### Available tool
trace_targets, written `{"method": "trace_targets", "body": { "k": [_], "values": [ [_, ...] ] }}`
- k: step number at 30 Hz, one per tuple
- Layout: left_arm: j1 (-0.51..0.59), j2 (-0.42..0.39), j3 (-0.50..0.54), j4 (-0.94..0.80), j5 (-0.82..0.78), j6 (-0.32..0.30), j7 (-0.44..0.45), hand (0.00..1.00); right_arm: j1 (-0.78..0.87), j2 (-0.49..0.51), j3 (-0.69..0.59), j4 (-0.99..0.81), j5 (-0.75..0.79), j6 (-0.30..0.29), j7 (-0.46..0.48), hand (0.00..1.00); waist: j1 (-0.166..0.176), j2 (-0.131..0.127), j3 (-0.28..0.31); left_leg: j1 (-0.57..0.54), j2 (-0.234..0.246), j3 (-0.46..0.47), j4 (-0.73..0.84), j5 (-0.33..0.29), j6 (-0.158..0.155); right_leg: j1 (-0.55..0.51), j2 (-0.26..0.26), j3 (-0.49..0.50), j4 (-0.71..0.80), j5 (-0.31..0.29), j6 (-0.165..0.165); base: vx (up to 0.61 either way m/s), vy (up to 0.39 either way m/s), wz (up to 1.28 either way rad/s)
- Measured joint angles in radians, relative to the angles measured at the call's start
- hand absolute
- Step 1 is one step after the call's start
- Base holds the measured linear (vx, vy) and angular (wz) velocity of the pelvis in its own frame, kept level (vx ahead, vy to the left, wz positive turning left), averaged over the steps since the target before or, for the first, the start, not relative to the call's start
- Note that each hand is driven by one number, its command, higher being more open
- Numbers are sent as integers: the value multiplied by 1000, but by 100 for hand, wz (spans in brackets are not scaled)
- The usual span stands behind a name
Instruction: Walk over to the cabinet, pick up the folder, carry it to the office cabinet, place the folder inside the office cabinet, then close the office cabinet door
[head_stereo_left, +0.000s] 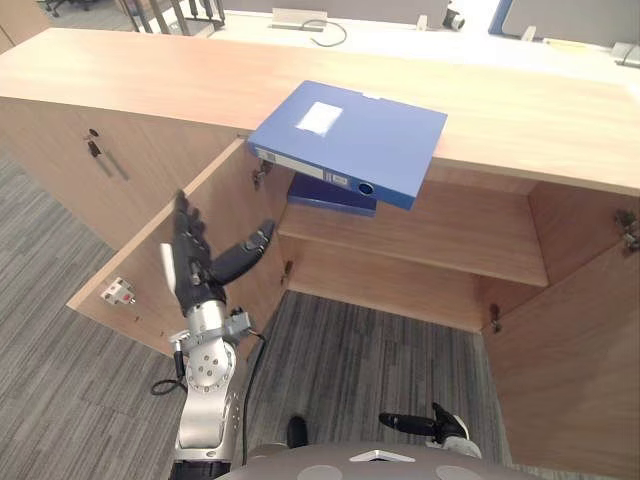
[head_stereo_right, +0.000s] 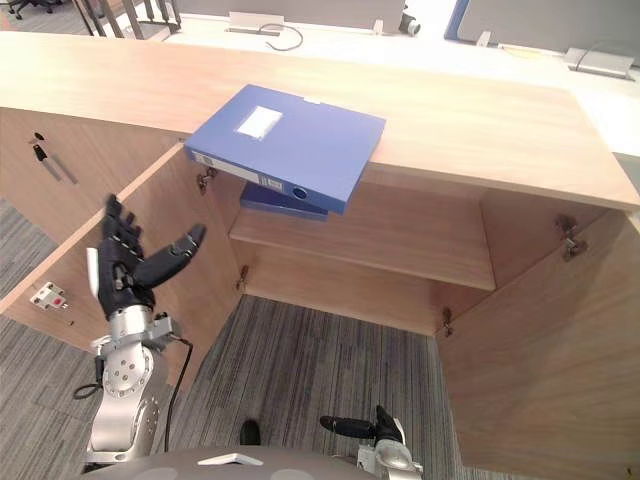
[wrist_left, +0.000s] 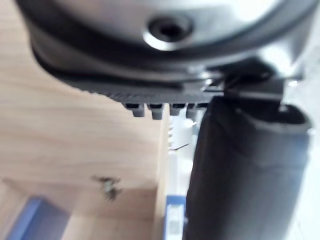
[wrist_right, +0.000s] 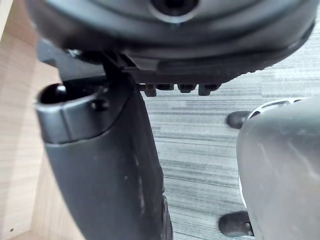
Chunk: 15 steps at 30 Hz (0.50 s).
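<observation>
Pick-up step judged in hand. Blue folder (head_stereo_left: 345, 140) is left flat on the worktop (head_stereo_left: 150, 80), overhanging the open cabinet. Left robot hand (head_stereo_left: 192, 268) is raised, fingers spread, empty. Right robot hand (head_stereo_left: 425, 425) is hung low, relaxed. Next: overhanging edge to be reached and gripped.

Office with wood cabinet (head_stereo_left: 150, 80), folder (head_stereo_left: 350, 135), carpet (head_stereo_left: 350, 350).

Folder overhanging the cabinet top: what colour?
The folder is blue, with a white label on its cover; clearest in the left eye view.
</observation>
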<state>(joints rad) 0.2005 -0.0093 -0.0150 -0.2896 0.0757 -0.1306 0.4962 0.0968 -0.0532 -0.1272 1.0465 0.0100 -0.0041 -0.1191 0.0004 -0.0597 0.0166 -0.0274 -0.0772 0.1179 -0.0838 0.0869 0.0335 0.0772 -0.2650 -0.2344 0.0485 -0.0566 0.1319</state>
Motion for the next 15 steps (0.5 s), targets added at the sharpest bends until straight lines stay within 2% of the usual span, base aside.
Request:
{"method": "trace_targets", "body": {
  "k": [4, 6, 8, 12, 15],
  "values": [
    [-10, 0, 31, -31, 237, 26, 167, 100, 12, 6, 0, 20, 1, -10, -22, 100, 2, -15, -29, 9, 7, 5, -1, -14, -12, 1, 5, 23, 3, 4, -6, -25, -7, -6],
    [-28, 9, 46, -31, 297, 50, 212, 100, 13, 4, 0, 21, 5, -11, -23, 100, 4, -15, -30, 15, 8, 13, -2, -22, -18, 3, 4, 23, 5, 3, -5, -75, -1, -13],
    [-66, 26, 49, -30, 365, 79, 232, 100, 13, 1, 0, 21, 5, -10, -23, 100, 2, -14, -30, 15, 8, 13, -5, -25, -15, 2, 4, 23, 5, 3, -5, -90, -1, -6],
    [-169, 110, 9, -30, 498, 111, 233, 100, 11, -9, 2, 28, 4, -11, -21, 100, -6, -8, -32, 9, 8, 14, -5, -13, -31, -11, 4, 39, 11, -14, 0, -81, -15, -6],
    [-249, 153, -46, -27, 610, 117, 225, 100, 10, -34, 5, 57, 2, -10, -19, 100, -14, 10, -44, 4, 16, 16, -5, 2, -42, -26, 10, 45, 21, -21, -1, -48, -29, -4]
  ]
}}
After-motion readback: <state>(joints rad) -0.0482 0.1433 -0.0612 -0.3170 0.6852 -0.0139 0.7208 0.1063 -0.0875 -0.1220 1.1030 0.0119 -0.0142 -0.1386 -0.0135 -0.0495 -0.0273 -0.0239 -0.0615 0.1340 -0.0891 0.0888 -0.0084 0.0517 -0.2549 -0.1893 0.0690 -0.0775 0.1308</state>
